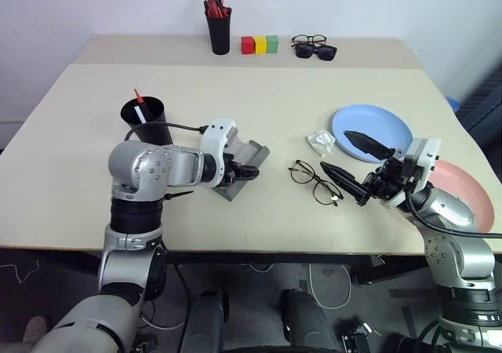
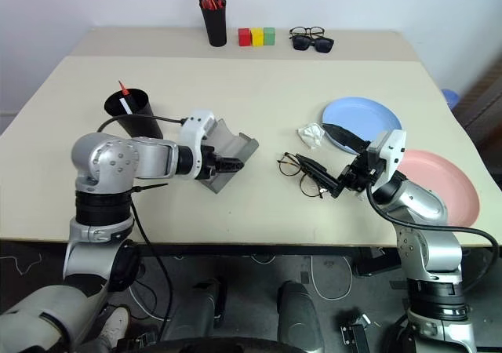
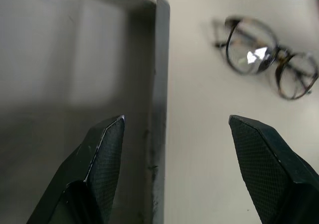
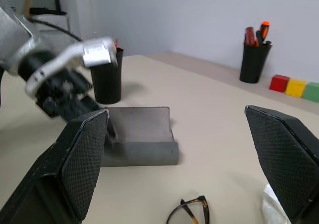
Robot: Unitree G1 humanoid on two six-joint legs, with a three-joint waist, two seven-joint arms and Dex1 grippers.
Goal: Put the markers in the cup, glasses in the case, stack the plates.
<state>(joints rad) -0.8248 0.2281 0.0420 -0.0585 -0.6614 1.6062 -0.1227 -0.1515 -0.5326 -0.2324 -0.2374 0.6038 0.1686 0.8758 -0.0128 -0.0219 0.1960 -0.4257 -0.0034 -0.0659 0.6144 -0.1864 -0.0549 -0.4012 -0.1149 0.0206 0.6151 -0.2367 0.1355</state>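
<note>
Pincers first: the left gripper (image 3: 172,149) stands released, its two black fingers spread to either side of the raised edge of the case (image 1: 248,158), one over the grey inside, the other over bare desk (image 1: 251,94). The case lies flap open near the desk's front edge, left of the middle. The right gripper (image 1: 353,165) is spread wide and holds nothing, hovering just beside the glasses (image 1: 315,181), which lie flat towards the front edge, between the case and the plates. Both markers (image 1: 140,105) stand in the cup (image 1: 147,121), near the desk's left side. The blue plate (image 1: 384,125) lies towards the right edge, the pink plate (image 1: 467,197) beside it at the front right corner, unstacked. A crumpled white scrap (image 1: 320,141) lies just beside the blue plate.
</note>
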